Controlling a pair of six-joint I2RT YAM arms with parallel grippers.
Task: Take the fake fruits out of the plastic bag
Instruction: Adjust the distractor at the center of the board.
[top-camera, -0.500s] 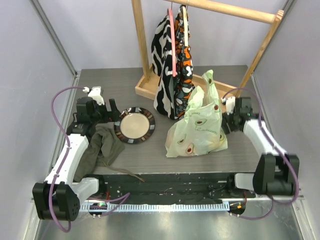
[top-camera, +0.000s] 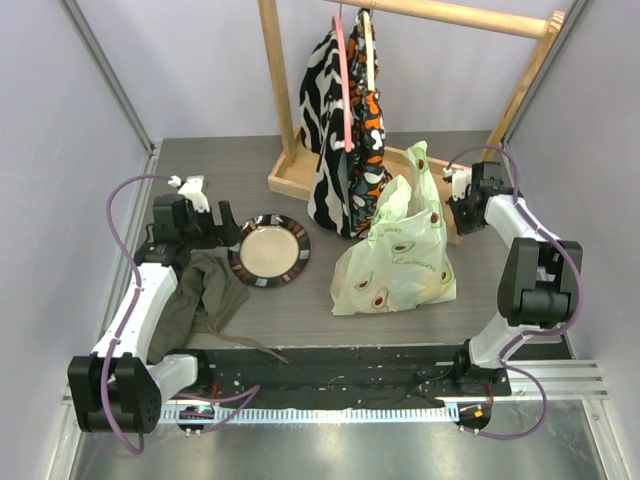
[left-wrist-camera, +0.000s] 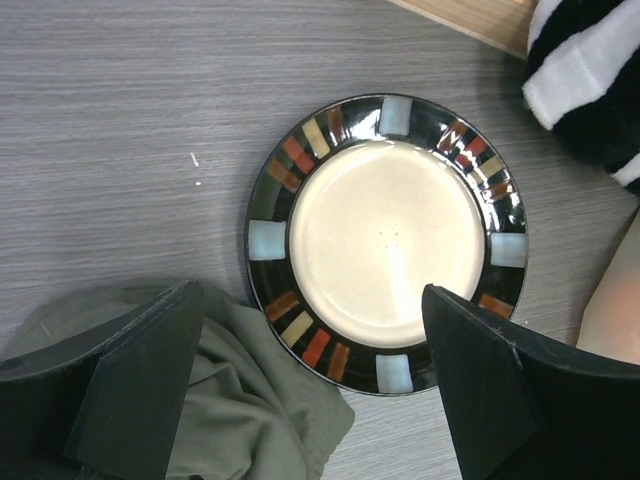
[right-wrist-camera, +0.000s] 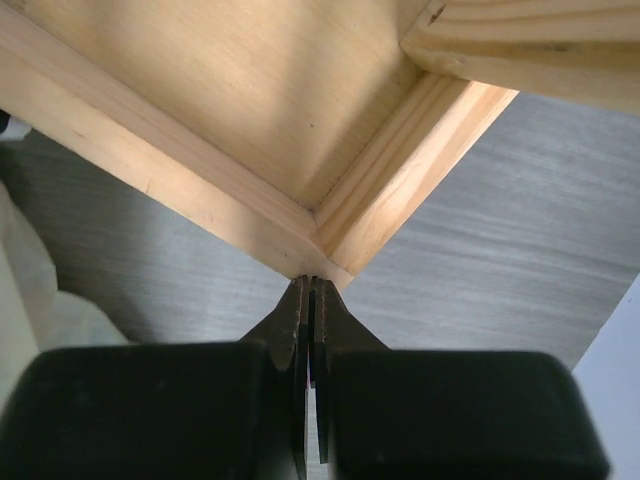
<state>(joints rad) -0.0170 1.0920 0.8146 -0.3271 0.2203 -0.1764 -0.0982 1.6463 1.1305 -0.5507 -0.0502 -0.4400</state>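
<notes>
Left gripper (top-camera: 222, 222) (left-wrist-camera: 310, 295): fingers spread wide and grasping nothing. It hangs over the near-left part of the table, and in the wrist view one finger sits over the cloth and the other over the plate's near rim.
Olive-grey cloth (top-camera: 205, 295) (left-wrist-camera: 250, 400): crumpled on the table beside the left arm. One fold touches the plate's near-left rim.
Plate (top-camera: 237, 252) (left-wrist-camera: 268, 240): round, with a beige centre and a dark rim of coloured blocks. It lies flat on the table between the cloth and the bag.
Wooden rack (top-camera: 284, 100) (right-wrist-camera: 250, 100): stands at the back of the table on a shallow tray base, with its upright posts carrying a top bar.
Patterned garments (top-camera: 345, 150) (left-wrist-camera: 590, 90): black, white and orange, hanging from the bar. Their hems reach down to just behind the bag.
Plastic bag (top-camera: 400, 260): pale green with avocado prints. It stands slumped on the table right of centre with its handle loops up, leaning against the rack's base and touching the garments.
Fake fruits: they cannot be made out singly through the film. The bag bulges at its bottom, with a darker patch at the lower right.
Right gripper (top-camera: 458, 218) (right-wrist-camera: 310, 285): fingers clenched tight against each other with nothing between them. The tips are low at the rack base's right corner, just beside the bag's right edge.
</notes>
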